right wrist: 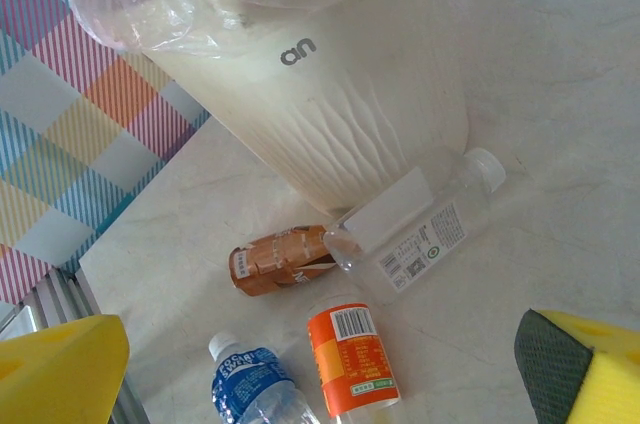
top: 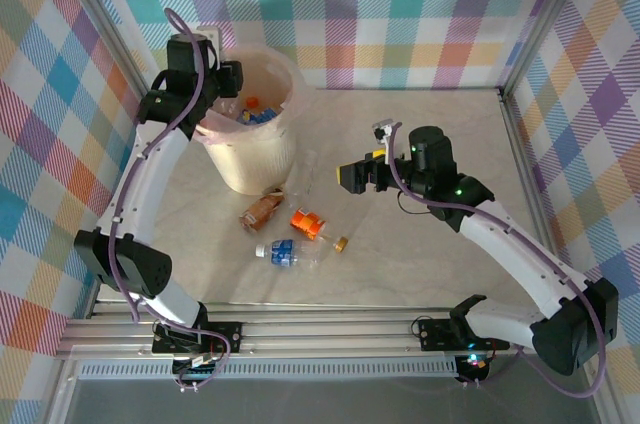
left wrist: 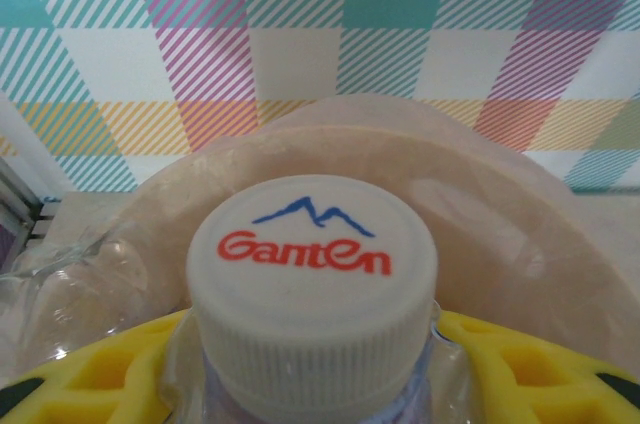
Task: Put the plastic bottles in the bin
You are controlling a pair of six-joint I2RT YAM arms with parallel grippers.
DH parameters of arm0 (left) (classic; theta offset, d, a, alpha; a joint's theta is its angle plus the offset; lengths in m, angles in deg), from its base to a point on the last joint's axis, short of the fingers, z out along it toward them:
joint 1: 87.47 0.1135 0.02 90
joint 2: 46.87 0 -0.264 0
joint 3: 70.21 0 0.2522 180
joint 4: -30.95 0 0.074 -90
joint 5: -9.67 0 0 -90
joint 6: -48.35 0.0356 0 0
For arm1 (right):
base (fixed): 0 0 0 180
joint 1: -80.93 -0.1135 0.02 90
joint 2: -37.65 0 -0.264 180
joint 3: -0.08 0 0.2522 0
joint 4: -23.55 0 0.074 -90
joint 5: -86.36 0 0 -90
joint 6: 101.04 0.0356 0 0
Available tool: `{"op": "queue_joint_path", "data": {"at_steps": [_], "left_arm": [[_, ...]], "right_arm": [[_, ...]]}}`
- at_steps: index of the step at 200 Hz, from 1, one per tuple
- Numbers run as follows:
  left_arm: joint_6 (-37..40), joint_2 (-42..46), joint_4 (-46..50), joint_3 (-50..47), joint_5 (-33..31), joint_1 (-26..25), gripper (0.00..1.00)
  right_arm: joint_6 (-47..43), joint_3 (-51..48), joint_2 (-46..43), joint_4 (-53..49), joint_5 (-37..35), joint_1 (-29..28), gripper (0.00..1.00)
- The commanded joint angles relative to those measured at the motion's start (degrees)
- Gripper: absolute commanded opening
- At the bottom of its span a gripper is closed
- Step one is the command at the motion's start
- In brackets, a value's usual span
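- Left claw point(top: 230, 79) part-closed, clamped on Ganten bottle point(left wrist: 312, 274), at bin point(top: 262, 159) rim.
- Bottle's cap end points at the wrist camera.
- Right claw point(top: 352, 176) wide apart, empty, near orange bottle point(right wrist: 352, 359).

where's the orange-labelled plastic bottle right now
Top view: the orange-labelled bottle lies below the round cream bin, right of the brown-labelled bottle, above the blue-labelled bottle.

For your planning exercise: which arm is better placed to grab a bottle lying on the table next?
Right: the right gripper, open, hangs near the loose bottles; the left gripper holds a bottle at the bin.
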Motion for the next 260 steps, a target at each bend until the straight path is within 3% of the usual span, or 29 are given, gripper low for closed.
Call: {"op": "queue_joint_path", "data": {"at_steps": [1, 29, 73, 170, 260], "left_arm": [[1.34, -1.54, 0.93, -0.45, -2.19, 1.23, 0.47], [1.45, -3.3, 2.52, 0.8, -1.57, 1.42, 0.65], [0.39, -1.53, 3.64, 0.65, 0.96, 1.42, 0.79], [-5.5, 14.18, -1.79, -15.79, 8.06, 1.42, 0.75], [-10.67, 26.31, -5.4, -33.02, 3.99, 1.42, 0.74]], "right_arm": [[0.31, 0.74, 0.41, -0.47, -0.63, -0.27, 1.0], [0.29, 0.69, 0.36, -0.77, -1.05, -0.27, 1.0], [0.13, 0.69, 0.2, -1.02, -1.45, -0.27, 1.0], [1.44, 0.54, 1.48, -1.33, -3.35, -0.27, 1.0], [2.05, -0.1, 1.51, -0.48, -3.51, -0.27, 1.0]]}}
